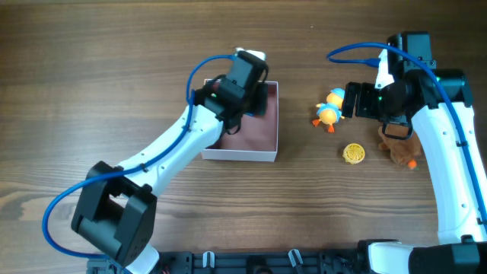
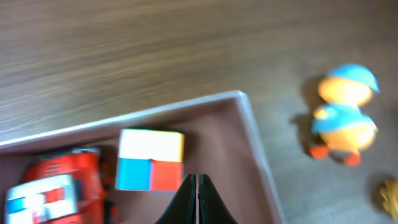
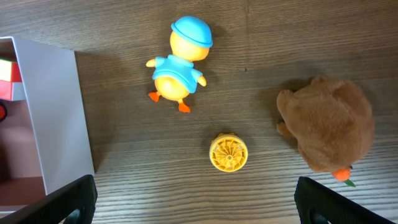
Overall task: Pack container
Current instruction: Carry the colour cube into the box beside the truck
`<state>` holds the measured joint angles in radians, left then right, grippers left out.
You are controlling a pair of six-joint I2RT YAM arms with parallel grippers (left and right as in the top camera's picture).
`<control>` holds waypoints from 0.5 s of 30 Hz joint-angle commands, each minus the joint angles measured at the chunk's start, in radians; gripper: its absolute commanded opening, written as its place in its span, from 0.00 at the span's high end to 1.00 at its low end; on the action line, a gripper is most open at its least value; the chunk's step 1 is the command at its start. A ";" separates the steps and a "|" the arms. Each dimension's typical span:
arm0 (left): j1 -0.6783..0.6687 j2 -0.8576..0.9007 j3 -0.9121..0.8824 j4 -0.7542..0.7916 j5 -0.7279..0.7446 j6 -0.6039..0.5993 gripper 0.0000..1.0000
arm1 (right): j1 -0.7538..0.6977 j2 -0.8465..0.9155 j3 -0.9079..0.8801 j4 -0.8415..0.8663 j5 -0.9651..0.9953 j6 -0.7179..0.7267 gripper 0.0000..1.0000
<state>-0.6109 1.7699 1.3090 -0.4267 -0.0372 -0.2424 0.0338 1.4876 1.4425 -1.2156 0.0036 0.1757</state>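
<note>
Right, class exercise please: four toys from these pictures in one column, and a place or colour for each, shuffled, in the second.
1 duck
2 cube
3 disc
4 plush

A inside the container
B all yellow, on the table
C brown, on the table
D blue cap, on the table

Pairs: 1-D, 2-A, 3-B, 4-C

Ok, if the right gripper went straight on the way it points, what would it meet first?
Probably the small yellow disc, lying almost centred ahead of the open right gripper. The duck toy sits beyond it, the brown plush off to one side. Depth is unclear; it might touch bare table first.
</note>
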 commanded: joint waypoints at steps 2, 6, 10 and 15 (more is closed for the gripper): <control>-0.009 0.071 0.011 0.011 0.067 0.083 0.96 | -0.002 0.007 0.021 0.001 -0.005 0.008 0.00; -0.009 0.127 0.011 0.048 0.068 0.083 0.96 | -0.002 0.007 0.021 0.000 -0.005 0.008 0.00; -0.009 0.182 0.011 0.129 0.067 0.083 0.96 | -0.002 0.007 0.021 -0.001 -0.005 0.008 0.00; -0.009 0.228 0.011 0.161 0.042 0.082 0.96 | -0.002 0.007 0.021 -0.001 -0.005 0.008 0.00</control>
<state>-0.6216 1.9659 1.3090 -0.2810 0.0135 -0.1791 0.0338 1.4876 1.4425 -1.2163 0.0036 0.1757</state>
